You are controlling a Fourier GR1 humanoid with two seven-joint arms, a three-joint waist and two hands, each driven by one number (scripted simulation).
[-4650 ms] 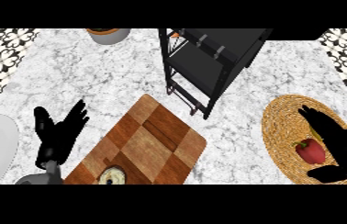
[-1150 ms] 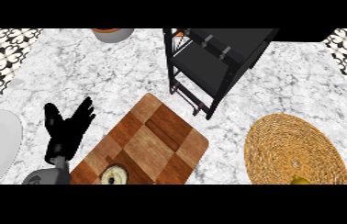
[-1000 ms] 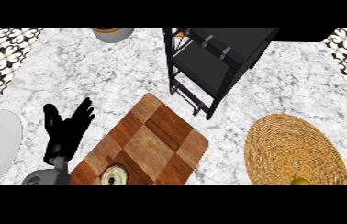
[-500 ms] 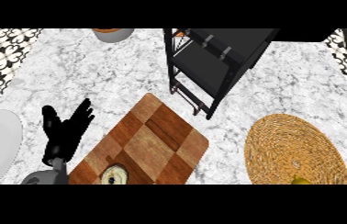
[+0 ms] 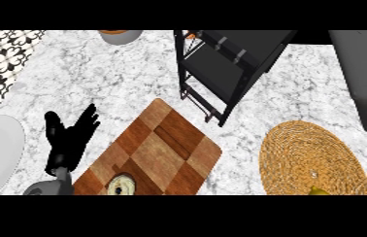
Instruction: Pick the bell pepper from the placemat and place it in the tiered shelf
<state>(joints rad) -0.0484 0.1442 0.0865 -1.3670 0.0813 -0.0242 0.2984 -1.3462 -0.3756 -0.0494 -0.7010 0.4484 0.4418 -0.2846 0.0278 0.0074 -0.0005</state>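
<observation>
Left hand (image 5: 70, 136), resting open with fingers straight and spread, at the counter's lower-left, just beside the left edge of a checkered wooden cutting board (image 5: 154, 151). The right hand does not appear. The bell pepper cannot be made out: the round woven placemat (image 5: 308, 156) at the lower-right shows only a small yellowish item (image 5: 317, 192) at its bottom edge, too cut off to identify. The black tiered shelf (image 5: 225, 68) stands at the top centre of the marble counter (image 5: 108, 80), well apart from the placemat. A small round pale object (image 5: 120, 186) lies on the board's lower edge. An orange-filled bowl (image 5: 120, 35) sits at the top edge. No legible writing or labels appear.
</observation>
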